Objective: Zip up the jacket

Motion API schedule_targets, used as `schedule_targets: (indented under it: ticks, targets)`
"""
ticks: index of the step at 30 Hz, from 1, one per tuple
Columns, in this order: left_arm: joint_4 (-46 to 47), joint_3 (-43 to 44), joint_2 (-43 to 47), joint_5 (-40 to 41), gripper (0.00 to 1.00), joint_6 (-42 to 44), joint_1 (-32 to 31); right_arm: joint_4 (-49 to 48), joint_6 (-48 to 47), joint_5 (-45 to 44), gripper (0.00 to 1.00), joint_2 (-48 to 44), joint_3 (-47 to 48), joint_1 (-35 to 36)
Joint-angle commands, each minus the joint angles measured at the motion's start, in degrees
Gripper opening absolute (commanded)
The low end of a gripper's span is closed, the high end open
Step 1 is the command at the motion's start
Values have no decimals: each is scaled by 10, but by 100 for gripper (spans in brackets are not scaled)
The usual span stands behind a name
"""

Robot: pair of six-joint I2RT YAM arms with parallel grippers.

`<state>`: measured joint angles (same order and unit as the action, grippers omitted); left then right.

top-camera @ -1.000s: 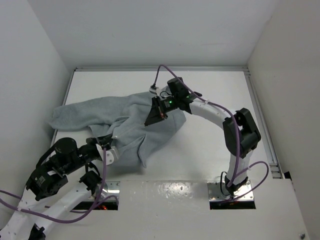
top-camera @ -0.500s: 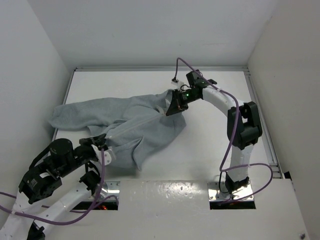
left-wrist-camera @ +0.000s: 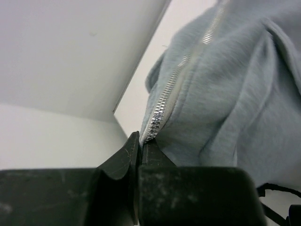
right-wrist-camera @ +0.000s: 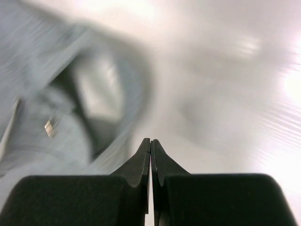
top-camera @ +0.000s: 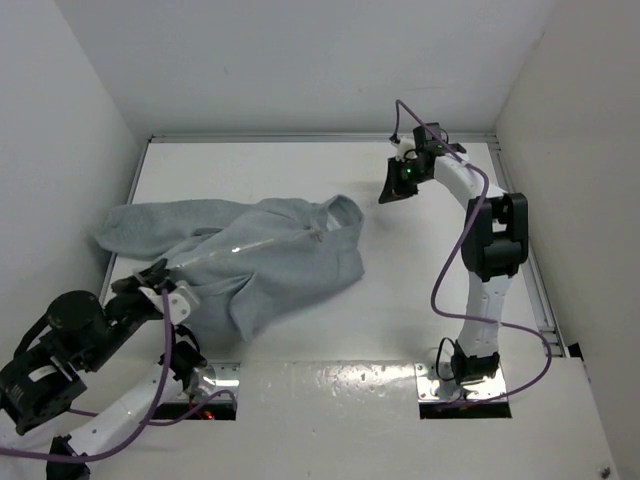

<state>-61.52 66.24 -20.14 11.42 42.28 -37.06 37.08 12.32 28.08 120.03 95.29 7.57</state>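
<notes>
The light grey jacket (top-camera: pixel 285 262) lies spread on the left half of the white table, its collar (top-camera: pixel 343 212) pointing right. Its silver zipper (top-camera: pixel 255 245) runs closed from the collar down to the hem at the near left. My left gripper (top-camera: pixel 152 279) is shut on the zipper's lower end (left-wrist-camera: pixel 151 129), and the teeth rise away from its fingertips (left-wrist-camera: pixel 133 147) in the left wrist view. My right gripper (top-camera: pixel 393 191) hangs shut and empty to the right of the collar, apart from the fabric. The right wrist view is blurred, with the jacket (right-wrist-camera: pixel 44 117) at left.
White enclosure walls close in the table at left (top-camera: pixel 60 150), back and right. A metal rail (top-camera: pixel 520 230) runs along the table's right edge. A purple cable (top-camera: pixel 440 280) loops beside the right arm.
My right gripper has left the jacket's collar and swung down to the back right. My left gripper has pulled the hem end toward the near left, drawing the zipper line straighter.
</notes>
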Motion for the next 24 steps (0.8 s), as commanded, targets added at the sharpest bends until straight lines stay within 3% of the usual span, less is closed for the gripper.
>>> schedule_targets:
  ticks: [1,3,6,7,9,10,12,13,14,17,18,21,22,24]
  targets:
    - [18,29,-2,87,0,-39,-8,-16,-30,-69,0,-37,-16,10]
    - [18,29,10,95,0,-39,-16,-10,-33,-59,0,-37,-16,-5]
    - [-5,17,15,60,0,-39,-16,-55,8,62,0,-48,-37,-22]
    - [-5,17,15,48,0,-44,-16,-63,18,168,1,-52,-41,-24]
    - [-20,-14,15,23,2,-49,-16,-108,63,230,22,-64,-60,-7]
    - [-35,-25,7,6,26,-49,-16,-117,75,286,31,-69,-65,1]
    - [-27,-59,-2,22,51,-75,-16,-129,91,300,46,-83,-97,38]
    - [-10,-66,-2,59,76,-90,-16,-125,90,306,50,-107,-115,47]
    - [-2,-66,-9,82,84,-104,-21,-110,76,305,52,-116,-125,67]
    - [40,-36,-24,132,100,-149,-41,-99,72,279,56,-192,-187,98]
    - [40,-23,-31,132,100,-156,-41,-99,73,263,61,-206,-231,108]
    - [48,6,-73,72,100,-191,-36,-115,82,214,72,-273,-292,113]
    - [37,6,-87,3,100,-199,-35,-112,85,198,74,-303,-301,111]
    - [28,13,-121,-58,100,-250,-35,-106,86,183,76,-319,-317,103]
